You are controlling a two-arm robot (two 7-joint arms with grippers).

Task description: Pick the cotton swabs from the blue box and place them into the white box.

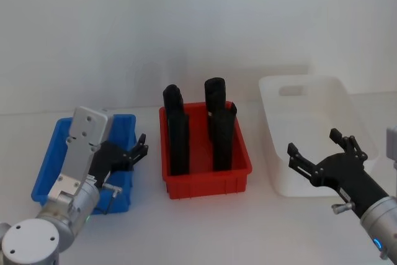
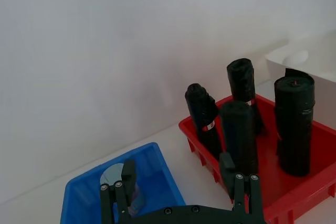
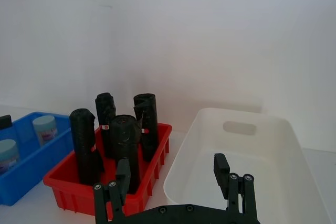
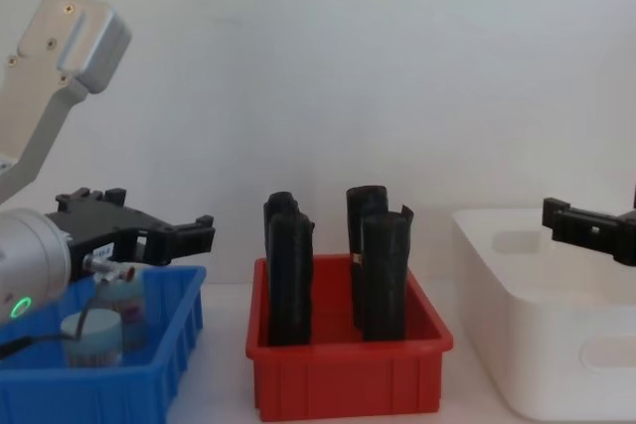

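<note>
Your left gripper (image 1: 138, 148) is hovering, fingers spread, over the blue box (image 1: 46, 166) at its side nearest the red bin (image 1: 208, 181). The cotton swabs (image 3: 44, 128) are standing inside that box. If you are descending off-centre, a finger risks catching the rim or toppling a tub. Your right gripper (image 1: 313, 144) is waiting, also spread, at the white box (image 1: 276, 122).

The low plastic bin (image 3: 29, 174) at 9 o'clock is bright blue. Its small clear round tubs (image 3: 44, 129) have pale blue-grey lids. The plastic bin in the middle (image 1: 208, 184) is red; its tall rolls (image 1: 178, 138) are black. The big plastic tub (image 1: 276, 150) at 3 o'clock is white, like the table (image 1: 205, 231). The left gripper (image 1: 141, 145) and right gripper (image 1: 313, 142) have black jaws.
</note>
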